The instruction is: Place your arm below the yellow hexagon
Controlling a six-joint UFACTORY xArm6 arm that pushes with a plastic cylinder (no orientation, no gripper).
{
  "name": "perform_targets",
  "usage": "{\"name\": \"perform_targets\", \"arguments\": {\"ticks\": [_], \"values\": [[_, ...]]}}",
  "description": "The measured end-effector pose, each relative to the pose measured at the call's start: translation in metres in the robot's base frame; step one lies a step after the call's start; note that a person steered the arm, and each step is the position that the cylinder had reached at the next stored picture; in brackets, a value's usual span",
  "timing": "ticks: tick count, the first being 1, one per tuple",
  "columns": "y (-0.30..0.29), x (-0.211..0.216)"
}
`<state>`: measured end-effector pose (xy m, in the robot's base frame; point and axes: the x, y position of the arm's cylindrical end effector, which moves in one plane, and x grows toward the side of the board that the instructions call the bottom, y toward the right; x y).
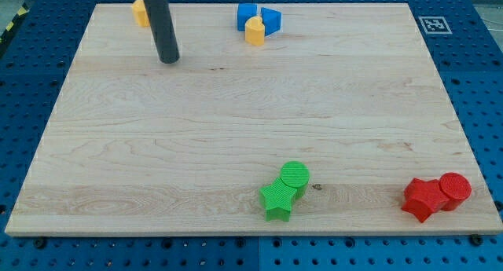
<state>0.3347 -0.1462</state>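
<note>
My tip (169, 60) sits on the worktop (236, 130) near the view's top left, just below-right of the yellow hexagon (141, 12). No hand on this rig, only the rod. Step looks nearly complete; next: nudge slightly left, directly under it.

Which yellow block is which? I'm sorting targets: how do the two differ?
The yellow block at the top left stands alone, partly hidden behind my tip, its shape unclear. The yellow block at top centre shows fully and touches two blue blocks. Both sit near the wooden board's top edge.
</note>
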Motion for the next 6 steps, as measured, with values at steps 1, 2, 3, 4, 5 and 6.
{"name": "perform_targets", "arguments": {"ticks": [1,2,3,4,5,6], "values": [[-0.006,-0.016],[-0.013,-0.029],[-0.022,-0.029],[-0.03,-0.029],[-0.053,-0.029],[-0.079,-0.029]]}}
